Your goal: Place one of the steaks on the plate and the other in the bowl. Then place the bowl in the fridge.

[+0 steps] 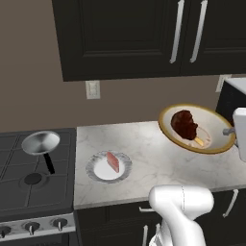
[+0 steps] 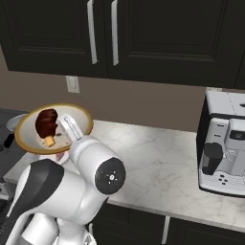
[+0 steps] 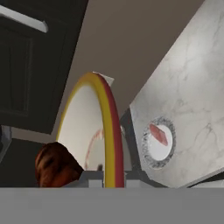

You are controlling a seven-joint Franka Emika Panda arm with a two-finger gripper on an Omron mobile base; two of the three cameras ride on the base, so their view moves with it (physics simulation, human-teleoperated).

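The beige-cream bowl (image 1: 211,126) with a yellow rim hangs tilted above the right part of the counter. The reddish-brown steak (image 1: 184,122) with its pale yellow streak lies inside it. My gripper (image 1: 229,131) is shut on the bowl's rim (image 3: 109,131), seen edge-on in the hand view, with the steak (image 3: 54,164) beside the fingertips. In the right base view the bowl (image 2: 64,139) is held up beyond my wrist. The pinkish-red steak (image 1: 113,162) lies on the small white plate (image 1: 96,169) on the marble counter, also the plate (image 3: 151,159) in the hand view. The fridge is out of view.
A shiny silver pan (image 1: 41,142) with a black handle rests on the stove (image 1: 29,192) at the left. A coffee machine (image 2: 225,143) stands on the counter's right end. Dark upper cabinets (image 1: 144,33) hang over the marble counter (image 1: 153,163).
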